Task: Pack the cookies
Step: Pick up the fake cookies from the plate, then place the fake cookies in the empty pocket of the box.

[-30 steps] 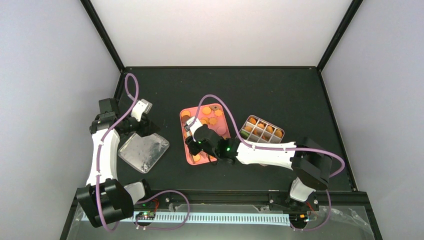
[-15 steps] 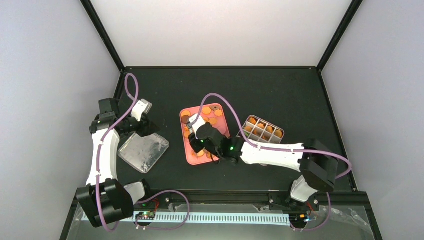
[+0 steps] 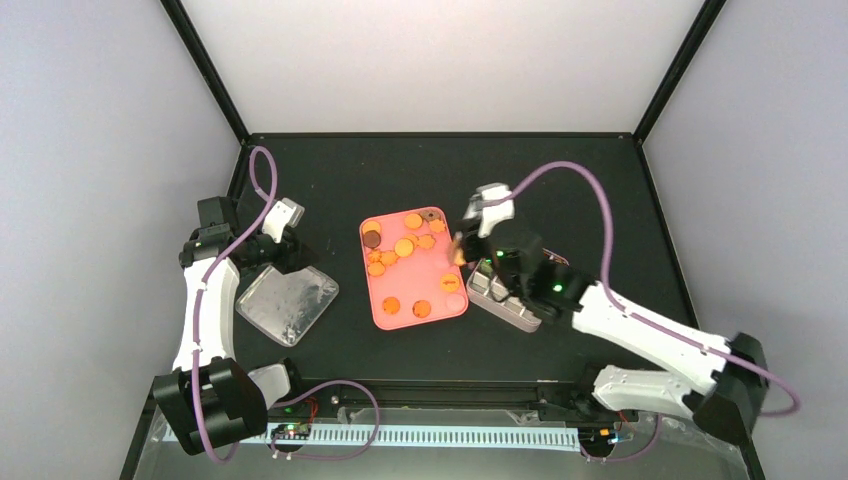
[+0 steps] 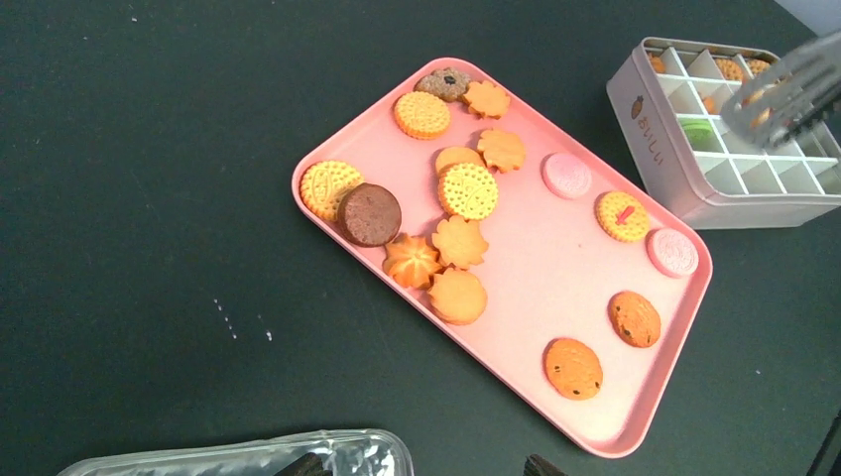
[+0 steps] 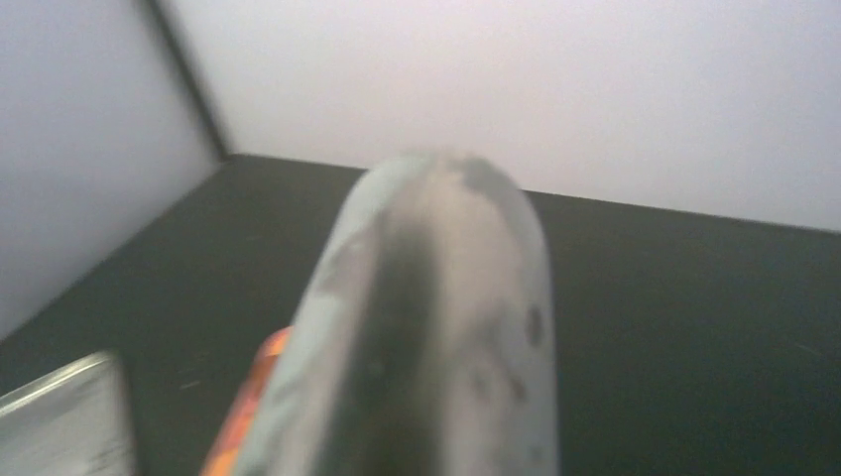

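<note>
Black table [image 3: 560, 180], cookies [image 3: 405, 245] on tray [image 3: 440, 308], right gripper [image 3: 478, 238] beside, holding tongs [image 4: 783, 89]

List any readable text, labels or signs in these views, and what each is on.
box, side wall: a small carrot picture, then a few dark characters, seemingly Japanese; too small to read with certainty.
cookies: stamped patterns only, no legible letters.
Right wrist view: blurred, nothing to read.
Elsewhere: none.
</note>
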`<state>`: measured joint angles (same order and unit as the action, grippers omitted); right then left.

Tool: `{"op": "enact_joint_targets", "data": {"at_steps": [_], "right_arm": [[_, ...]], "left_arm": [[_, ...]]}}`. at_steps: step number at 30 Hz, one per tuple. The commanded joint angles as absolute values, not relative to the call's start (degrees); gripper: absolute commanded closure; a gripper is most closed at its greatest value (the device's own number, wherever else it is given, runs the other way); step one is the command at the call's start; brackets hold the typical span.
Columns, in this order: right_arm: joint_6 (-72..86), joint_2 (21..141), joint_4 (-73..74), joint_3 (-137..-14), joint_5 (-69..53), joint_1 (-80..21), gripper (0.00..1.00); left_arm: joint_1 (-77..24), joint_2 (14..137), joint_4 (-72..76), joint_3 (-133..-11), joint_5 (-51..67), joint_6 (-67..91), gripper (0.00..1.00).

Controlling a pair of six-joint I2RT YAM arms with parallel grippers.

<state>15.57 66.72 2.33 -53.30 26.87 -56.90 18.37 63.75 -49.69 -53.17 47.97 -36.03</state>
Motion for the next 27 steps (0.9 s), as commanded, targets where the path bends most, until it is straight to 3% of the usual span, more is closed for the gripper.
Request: {"op": "enact_joint_targets", "data": {"at_steps": [1,8,19,27], "right_arm": [[21.2,57.0,12.0,-47.6,35.6,-48.6,0.8],[27.1,44.7,23.8,-42.3,45.5,-41.1,0.78],[30.9,45.1,28.1,-41.1,50.1,-36.7,0.76],[28.1,47.5,23.5,-40.2,49.0,-35.0,0.7]], "left_arm": [[18.9,63.9,-49.8,-54.6,49.9,-37.3,0.48],[18.9,64.6,-49.6,-54.4,50.8,-37.2,0.48],[18.9,64.0,-50.1,-54.2,50.2,-37.8,0.48],[18.9,64.4,-50.1,-54.4,50.4,-37.5,0.48]]}}
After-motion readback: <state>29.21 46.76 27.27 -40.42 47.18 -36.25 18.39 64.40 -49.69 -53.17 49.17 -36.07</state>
